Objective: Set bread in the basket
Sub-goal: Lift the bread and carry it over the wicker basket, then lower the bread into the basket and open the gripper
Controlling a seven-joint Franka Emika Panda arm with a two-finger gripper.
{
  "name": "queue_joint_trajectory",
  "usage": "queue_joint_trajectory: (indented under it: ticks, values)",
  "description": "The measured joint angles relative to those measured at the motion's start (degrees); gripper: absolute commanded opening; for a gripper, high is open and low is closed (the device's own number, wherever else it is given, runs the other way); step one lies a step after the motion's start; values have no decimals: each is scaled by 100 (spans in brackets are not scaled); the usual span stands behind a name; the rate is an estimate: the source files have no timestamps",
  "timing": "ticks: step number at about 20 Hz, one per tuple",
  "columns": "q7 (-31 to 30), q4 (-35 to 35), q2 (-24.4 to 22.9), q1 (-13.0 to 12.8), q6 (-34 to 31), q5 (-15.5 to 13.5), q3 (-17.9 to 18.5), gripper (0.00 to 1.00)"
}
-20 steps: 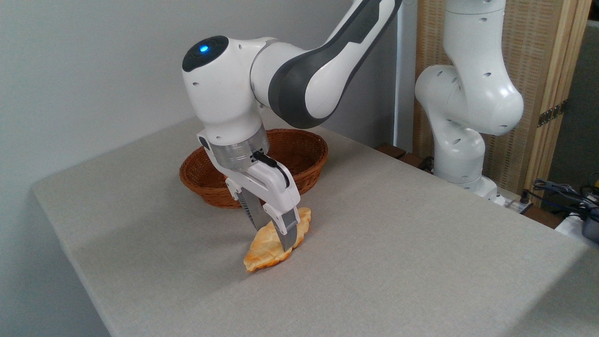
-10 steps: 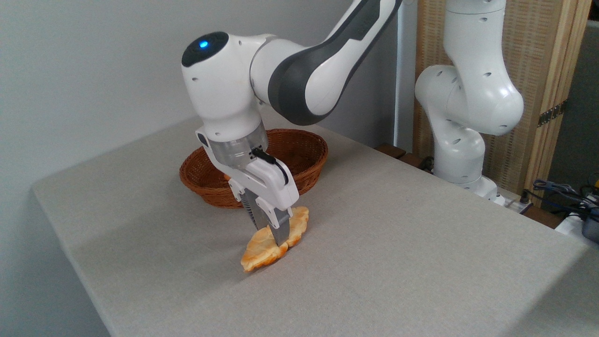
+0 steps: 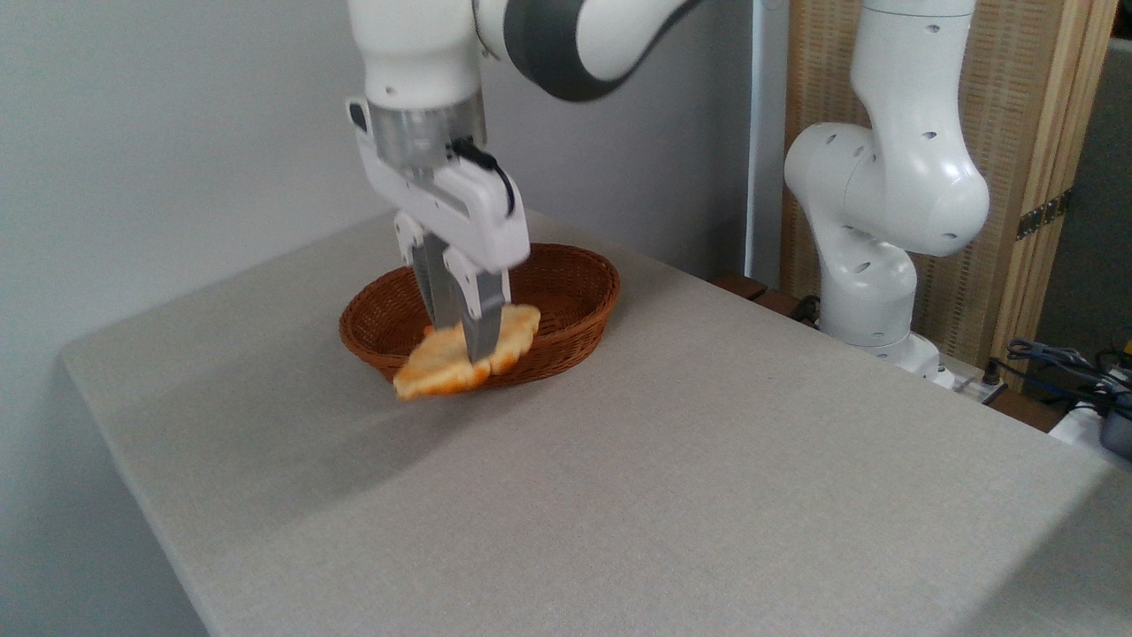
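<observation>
Gripper (image 3: 462,341) pointing down, clamping bread (image 3: 466,362), seemingly before basket (image 3: 575,305)

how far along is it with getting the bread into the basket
Done: the gripper is shut on the bread and has it lifted clear of the table. In hand: the loaf hangs in the air, in front of the basket's near rim as the camera sees it. Left: carry it over the basket's middle, lower it, open the fingers and pull away. Roughly halfway, I would say.
</observation>
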Motion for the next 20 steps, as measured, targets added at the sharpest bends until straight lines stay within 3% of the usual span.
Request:
queue_joint_trajectory:
  ticks: [4,5,6,7,14,20]
  values:
    - [-258,-28,-69,-35,-445,-157,-659,63]
    - [-280,-48,-60,-40,-521,-267,-801,68]
    - [-288,-71,-46,-42,-554,-368,-935,87]
    - [-292,-100,-30,-42,-563,-438,-1058,98]
    - [-294,-197,262,-43,-571,-545,-1576,100]
    - [-294,-198,290,-40,-571,-545,-1616,100]
